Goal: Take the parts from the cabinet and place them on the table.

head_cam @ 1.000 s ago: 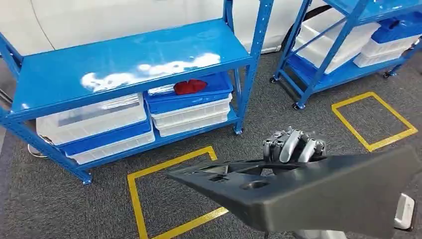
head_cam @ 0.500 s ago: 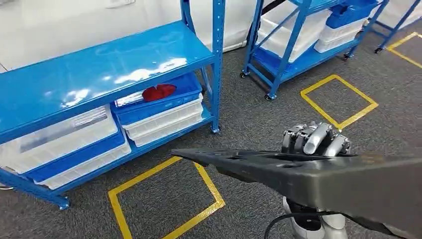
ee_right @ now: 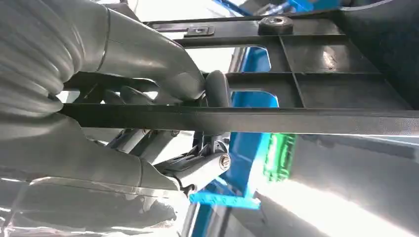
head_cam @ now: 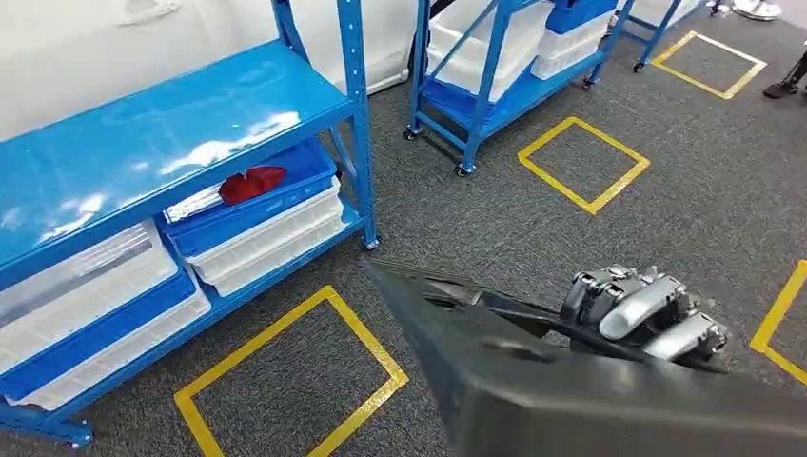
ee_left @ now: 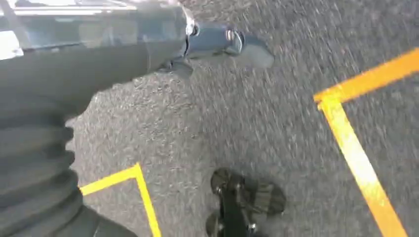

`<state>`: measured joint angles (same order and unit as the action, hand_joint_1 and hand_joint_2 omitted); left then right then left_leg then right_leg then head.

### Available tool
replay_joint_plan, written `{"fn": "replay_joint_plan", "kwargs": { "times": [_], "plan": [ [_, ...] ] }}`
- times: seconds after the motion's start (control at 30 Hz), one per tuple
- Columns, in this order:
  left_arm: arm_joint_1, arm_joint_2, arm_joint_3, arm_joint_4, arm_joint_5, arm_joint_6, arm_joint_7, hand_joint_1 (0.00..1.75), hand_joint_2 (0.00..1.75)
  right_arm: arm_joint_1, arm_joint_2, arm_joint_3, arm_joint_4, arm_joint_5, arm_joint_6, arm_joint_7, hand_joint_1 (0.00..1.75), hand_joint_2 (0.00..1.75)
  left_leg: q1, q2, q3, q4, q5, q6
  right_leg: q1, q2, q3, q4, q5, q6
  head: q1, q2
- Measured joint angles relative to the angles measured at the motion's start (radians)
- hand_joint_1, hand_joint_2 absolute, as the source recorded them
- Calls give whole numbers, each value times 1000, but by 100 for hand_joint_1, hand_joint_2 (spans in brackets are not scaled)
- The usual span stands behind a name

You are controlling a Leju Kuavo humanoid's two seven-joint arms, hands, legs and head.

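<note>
The right hand clamps its fingers on the black part over grey carpet, beside the blue rack; left fingers unclear.

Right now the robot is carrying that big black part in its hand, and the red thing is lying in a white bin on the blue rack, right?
Not quite: the red thing lies in a blue bin, not a white one; the head view shows the white bins stacked beneath it. The rest holds: the right hand grips the big black part, and the bin sits in the blue rack.
</note>
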<state>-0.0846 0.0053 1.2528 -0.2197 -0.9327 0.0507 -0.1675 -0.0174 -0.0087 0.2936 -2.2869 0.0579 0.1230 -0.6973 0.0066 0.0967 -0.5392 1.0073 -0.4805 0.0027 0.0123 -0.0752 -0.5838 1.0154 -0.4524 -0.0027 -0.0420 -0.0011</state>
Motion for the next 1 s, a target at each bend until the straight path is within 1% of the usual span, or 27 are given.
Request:
{"fn": "replay_joint_plan", "kwargs": {
  "times": [0.1, 0.13, 0.17, 0.2, 0.23, 0.27, 0.3, 0.33, 0.37, 0.4, 0.43, 0.47, 0.5, 0.53, 0.6, 0.63, 0.67, 0.7, 0.73, 0.77, 0.8, 0.83, 0.87, 0.9, 0.93, 0.97, 1.0],
  "plan": [
    [-7, -4, 1, 0, 8, 1, 12, 0, 175, -6, -52, 67, -19, 16, -102, 0, 175, 175, 0, 29, 9, -6, -1, -13, 1, 36, -8, 1, 2, -11, 0, 0],
    [-11, -6, 1, 0, 11, 1, 12, 0, 175, -14, -74, 90, -22, 12, -118, 0, 175, 175, -3, 36, 11, -5, -7, -19, -8, 50, 0, -9, 9, -19, 0, 0],
    [-13, -8, 3, 0, 14, 1, 12, 0, 175, -22, -87, 106, -23, 4, -120, 0, 175, 175, 4, -14, 7, 15, -23, -25, -10, 57, 2, -15, 13, -23, 0, 0],
    [-12, -10, 6, 0, 16, -1, 11, 0, 175, -35, -97, 119, -23, -10, -116, 0, 175, 175, 6, -54, -18, 74, -63, -26, -13, 67, 0, -15, 15, -30, -1, 0],
    [-8, -12, 9, 0, 13, -2, 10, 0, 175, -42, -103, 125, -23, -20, -108, 0, 175, 175, 6, -73, -53, 150, -104, -28, -13, 79, -1, -15, 16, -33, 0, 0],
    [-4, -13, 9, 0, 5, -6, 8, 0, 175, -45, -109, 127, -23, -27, -99, 0, 175, 175, 6, -82, -91, 230, -138, -29, -12, 91, -2, -14, 17, -34, 0, 0],
    [-1, -15, 9, 0, -7, -9, 9, 0, 175, -45, -114, 127, -21, -30, -93, 0, 175, 175, 6, -86, -123, 294, -155, -31, -11, 106, -2, -14, 17, -34, -1, 0],
    [0, -18, 7, 0, -21, -10, 10, 0, 175, -43, -118, 127, -18, -30, -88, 1, 175, 175, 6, -86, -134, 308, -144, -31, -11, 119, -1, -13, 17, -33, -1, 0],
    [0, -21, 3, 0, -30, -10, 12, 0, 175, -42, -121, 127, -17, -30, -85, 2, 175, 175, 6, -86, -120, 273, -109, -30, -11, 131, 0, -12, 17, -33, 0, 0],
    [-2, -24, -1, 0, -37, -9, 16, 0, 175, -40, -122, 127, -17, -29, -84, 1, 175, 175, 7, -89, -91, 203, -64, -28, -12, 145, 2, -10, 16, -32, -1, 0],
    [-2, -26, -4, 0, -43, -8, 19, 0, 175, -37, -123, 127, -17, -29, -83, 2, 175, 175, 8, -104, -48, 110, -14, -25, -12, 158, 4, -8, 14, -29, -1, 0],
    [0, -26, -6, 0, -44, -6, 20, 0, 175, -33, -123, 127, -17, -27, -83, 1, 175, 175, 12, -154, -17, 35, 18, -22, -14, 168, 2, -5, 12, -25, 0, 0],
    [0, -28, -7, 0, -45, -5, 20, 0, 175, -33, -123, 127, -17, -27, -83, 2, 175, 175, 14, -182, -6, 6, 4, -18, -7, 180, -5, 5, 10, -18, 0, 0],
    [1, -29, -8, 0, -45, -3, 22, 0, 175, -32, -124, 127, -18, -25, -83, 1, 175, 175, 12, -172, -7, 8, 2, -16, -12, 194, -12, 5, 14, -10, -1, 0],
    [-2, -31, -10, 0, -47, 0, 27, 0, 175, -23, -124, 127, -18, -21, -83, 1, 175, 175, 5, -152, -5, 6, 3, -6, -18, 216, -18, 0, 20, 2, 0, 0],
    [-6, -34, -11, 0, -47, 1, 31, 0, 175, -17, -124, 127, -19, -19, -83, 1, 175, 175, 15, -141, -2, -4, 9, 3, -15, 227, -20, 1, 21, 10, 0, 0],
    [-9, -41, -11, 1, -45, 2, 33, 0, 175, -8, -124, 127, -19, -18, -81, 1, 175, 175, 15, -124, 0, -8, 14, 8, -15, 190, -23, 16, 10, 11, 0, 0],
    [-9, -43, -10, 1, -42, 4, 33, 0, 175, -4, -124, 127, -19, -18, -68, 1, 175, 175, 15, -114, 0, -10, 14, 13, -12, 130, -48, 62, -22, 19, 0, 0],
    [-6, -45, -10, 1, -38, 7, 34, 0, 175, 3, -124, 126, -19, -17, -52, 1, 175, 175, 12, -100, 0, -10, 12, 18, -16, 104, -85, 138, -63, 26, 0, 0],
    [-2, -48, -10, 1, -33, 11, 37, 0, 175, 15, -123, 125, -19, -23, -32, 1, 175, 175, 11, -87, 1, -10, 11, 19, -20, 93, -123, 215, -96, 31, 0, 0],
    [1, -51, -10, 1, -32, 16, 40, 0, 175, 26, -121, 120, -16, -31, -17, 1, 175, 175, 10, -72, 0, -9, 9, 19, -23, 87, -159, 283, -118, 35, 0, 0],
    [3, -55, -10, 1, -32, 17, 42, 0, 175, 30, -120, 113, -12, -37, -10, 1, 175, 175, 10, -57, 0, -9, 8, 18, -27, 85, -174, 310, -117, 38, 0, 0],
    [3, -60, -10, 1, -33, 17, 43, 0, 175, 30, -117, 106, -6, -41, -6, 2, 175, 175, 10, -44, 1, -9, 6, 17, -29, 81, -163, 286, -92, 40, 0, 0],
    [2, -65, -10, 1, -34, 16, 43, 0, 175, 31, -115, 101, 0, -47, 1, 2, 175, 175, 10, -33, 4, -9, 4, 15, -31, 76, -132, 228, -58, 40, 0, 0],
    [0, -71, -10, 1, -36, 16, 44, 0, 175, 31, -110, 95, 6, -53, 11, 2, 175, 175, 10, -22, 8, -9, 2, 11, -31, 60, -78, 129, -13, 37, 0, 0],
    [-1, -77, -10, 1, -36, 16, 44, 0, 175, 30, -105, 91, 10, -57, 17, 2, 175, 175, 10, -12, 13, -9, -2, 6, -28, 21, -24, 37, 19, 32, 0, 0],
    [-1, -78, -10, 1, -36, 16, 44, 0, 175, 28, -101, 86, 14, -62, 24, 2, 175, 175, 2, -4, 16, -9, -7, -1, -14, -17, -10, 5, 2, 20, 0, 0]
  ]
}}
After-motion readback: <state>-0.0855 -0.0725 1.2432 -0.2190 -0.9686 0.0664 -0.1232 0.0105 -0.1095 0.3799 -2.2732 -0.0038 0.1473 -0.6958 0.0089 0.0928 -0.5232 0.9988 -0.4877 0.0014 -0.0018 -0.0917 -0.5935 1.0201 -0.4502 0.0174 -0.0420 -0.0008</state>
